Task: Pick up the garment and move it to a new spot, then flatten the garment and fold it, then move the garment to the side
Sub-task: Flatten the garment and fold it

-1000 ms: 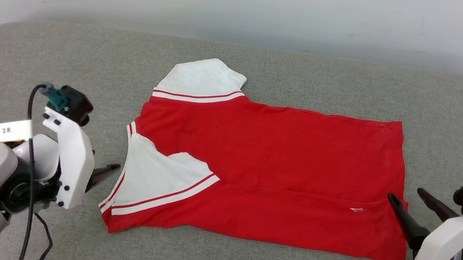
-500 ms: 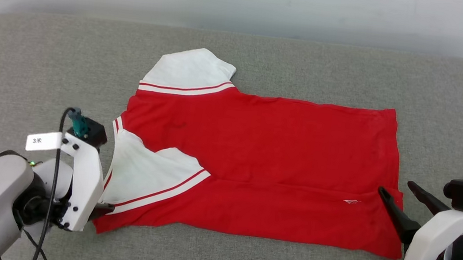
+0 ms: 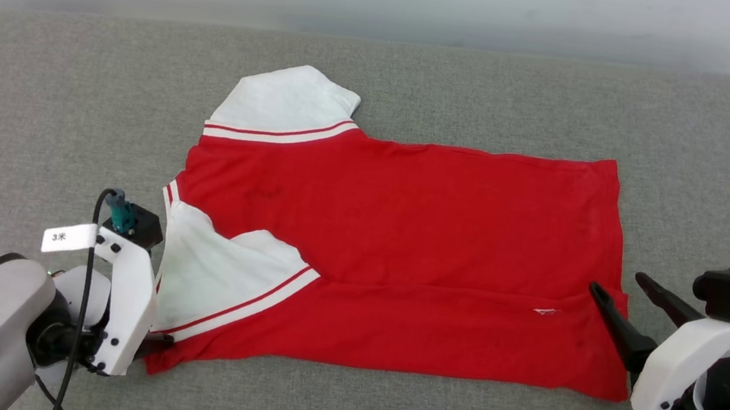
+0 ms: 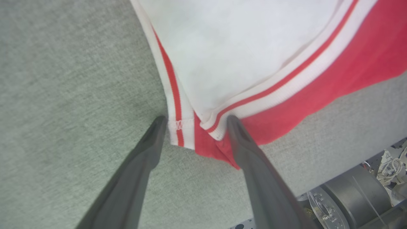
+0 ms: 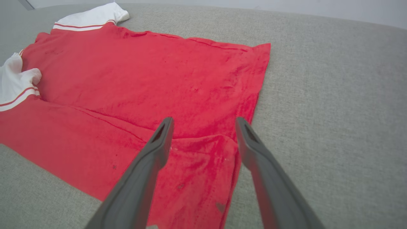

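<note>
Jaws of left gripper [image 4: 194, 122] stand wide, tips either side of the near-left corner of the garment [image 3: 403, 237], right at the striped trim. Garment lies flat mid grey cushion [image 3: 38, 88], white sleeves to the L, near edge folded over. On the R, right gripper [image 3: 618, 283] is also wide, fingers over the hem corner.

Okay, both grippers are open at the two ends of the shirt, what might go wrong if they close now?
1. The left gripper straddles stacked edges of the garment: striped trim, white sleeve and red cloth. It may pinch only some layers, so the fold could slip apart.
2. The right gripper hangs over a rumpled hem edge; closing there would catch only air, as it is still too high.
</note>
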You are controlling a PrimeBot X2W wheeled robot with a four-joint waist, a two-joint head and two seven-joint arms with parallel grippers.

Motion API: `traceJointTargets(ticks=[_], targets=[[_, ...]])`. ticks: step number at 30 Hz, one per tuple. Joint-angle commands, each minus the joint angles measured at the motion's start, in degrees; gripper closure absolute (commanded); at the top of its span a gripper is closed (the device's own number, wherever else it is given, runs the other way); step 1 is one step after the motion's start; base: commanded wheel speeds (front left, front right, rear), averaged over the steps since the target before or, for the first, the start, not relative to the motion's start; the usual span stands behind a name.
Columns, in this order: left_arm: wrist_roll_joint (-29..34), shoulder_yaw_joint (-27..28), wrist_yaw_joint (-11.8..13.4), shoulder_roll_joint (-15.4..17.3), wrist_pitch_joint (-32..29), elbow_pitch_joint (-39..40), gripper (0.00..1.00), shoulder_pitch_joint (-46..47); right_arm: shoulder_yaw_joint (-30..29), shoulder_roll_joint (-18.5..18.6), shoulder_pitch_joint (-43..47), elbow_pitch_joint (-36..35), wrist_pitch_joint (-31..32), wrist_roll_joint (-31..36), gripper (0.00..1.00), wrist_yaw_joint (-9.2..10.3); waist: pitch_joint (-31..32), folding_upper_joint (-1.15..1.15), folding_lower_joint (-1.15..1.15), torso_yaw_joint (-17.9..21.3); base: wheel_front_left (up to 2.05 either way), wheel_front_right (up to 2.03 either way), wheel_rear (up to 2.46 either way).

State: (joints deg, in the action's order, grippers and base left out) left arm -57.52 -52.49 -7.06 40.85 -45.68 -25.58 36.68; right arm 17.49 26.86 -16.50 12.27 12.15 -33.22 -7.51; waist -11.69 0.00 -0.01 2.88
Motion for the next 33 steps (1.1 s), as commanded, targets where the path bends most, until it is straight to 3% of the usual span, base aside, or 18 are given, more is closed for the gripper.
traceJointTargets(ticks=[1,2,11,22,27,33], targets=[[0.16,-2.29,0.06,-1.62,-0.04,-1.68,0.73,-3.48,0.17,0.12,-0.94,0.12,-0.08,-0.09,0.00,0.05,0.14,0.00,0.01,-0.04,0.00,0.00,0.00],[-0.07,-2.28,-0.04,-1.85,0.33,-1.89,1.00,-3.52,0.28,0.22,-1.16,0.10,-0.03,-0.20,0.00,0.05,0.31,0.00,0.01,-0.05,0.00,0.00,0.00],[-1.07,-0.68,-0.28,0.41,4.43,0.26,1.00,0.41,-1.01,4.33,-3.76,-2.29,3.88,0.48,0.00,0.05,2.36,0.00,0.01,-1.13,0.00,0.00,0.00],[-0.72,-1.26,-0.35,2.61,7.83,7.61,1.00,1.75,2.80,12.62,-4.00,-6.88,25.23,-4.34,0.00,0.05,3.71,0.00,0.01,-3.10,0.00,0.00,0.00],[-0.20,-1.95,-0.36,2.02,8.07,9.07,1.00,2.24,4.97,13.50,-2.79,-6.90,31.74,-6.19,0.00,0.06,3.40,0.00,0.01,-4.09,0.00,0.00,0.00],[0.39,-2.30,-0.36,1.41,8.48,10.09,1.00,2.89,6.89,11.84,-1.94,-3.37,33.75,-5.92,0.00,0.05,2.43,0.00,0.01,-5.18,0.00,0.00,0.00]])
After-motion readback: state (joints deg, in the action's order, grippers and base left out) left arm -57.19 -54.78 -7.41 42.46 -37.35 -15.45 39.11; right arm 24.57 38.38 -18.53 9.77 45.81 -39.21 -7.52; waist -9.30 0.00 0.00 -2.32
